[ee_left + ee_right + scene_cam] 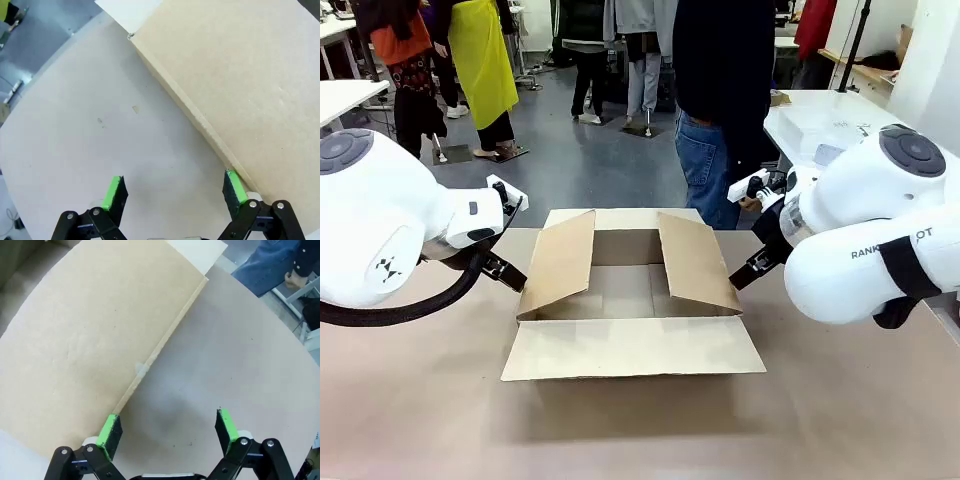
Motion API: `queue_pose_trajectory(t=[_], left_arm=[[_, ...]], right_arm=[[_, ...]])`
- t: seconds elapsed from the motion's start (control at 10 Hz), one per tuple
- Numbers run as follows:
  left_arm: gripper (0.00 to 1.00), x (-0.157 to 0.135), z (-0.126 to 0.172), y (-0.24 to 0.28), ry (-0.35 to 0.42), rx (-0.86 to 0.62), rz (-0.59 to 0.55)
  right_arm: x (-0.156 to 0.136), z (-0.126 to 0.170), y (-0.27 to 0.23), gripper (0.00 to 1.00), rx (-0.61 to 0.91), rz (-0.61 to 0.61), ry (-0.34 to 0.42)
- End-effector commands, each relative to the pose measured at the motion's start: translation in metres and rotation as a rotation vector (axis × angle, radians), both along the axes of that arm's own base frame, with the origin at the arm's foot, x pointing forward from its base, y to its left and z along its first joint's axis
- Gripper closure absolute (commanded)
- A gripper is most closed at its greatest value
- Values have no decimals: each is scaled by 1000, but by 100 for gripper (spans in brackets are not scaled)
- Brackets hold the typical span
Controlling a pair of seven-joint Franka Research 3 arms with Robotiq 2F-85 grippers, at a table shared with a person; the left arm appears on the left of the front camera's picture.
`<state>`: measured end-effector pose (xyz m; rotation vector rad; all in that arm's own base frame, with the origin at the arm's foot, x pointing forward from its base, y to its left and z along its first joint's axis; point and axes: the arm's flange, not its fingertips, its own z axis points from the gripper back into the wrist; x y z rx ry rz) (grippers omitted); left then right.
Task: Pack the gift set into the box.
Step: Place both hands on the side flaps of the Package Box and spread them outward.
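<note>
Box (632, 347), person (720, 100) beyond, left gripper (175, 186), right gripper (167, 421) (agape)

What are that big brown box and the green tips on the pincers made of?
The box looks like plain matte corrugated cardboard: brown, creased flaps, a layered edge. The pads on the left pincer seem rubbery, matte green; I can't be sure.
</note>
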<state>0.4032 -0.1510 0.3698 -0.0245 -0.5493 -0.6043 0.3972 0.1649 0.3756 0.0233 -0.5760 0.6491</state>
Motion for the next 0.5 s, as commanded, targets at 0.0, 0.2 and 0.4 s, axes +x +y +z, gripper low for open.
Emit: queue_pose_trajectory(t=[0.0,0.2,0.4], left_arm=[[0,0,0,-1,-1,0,-1],[0,0,0,-1,-1,0,-1],[0,0,0,-1,-1,0,-1]], right_arm=[[0,0,0,0,0,0,0],[0,0,0,0,0,0,0],[0,0,0,0,0,0,0]])
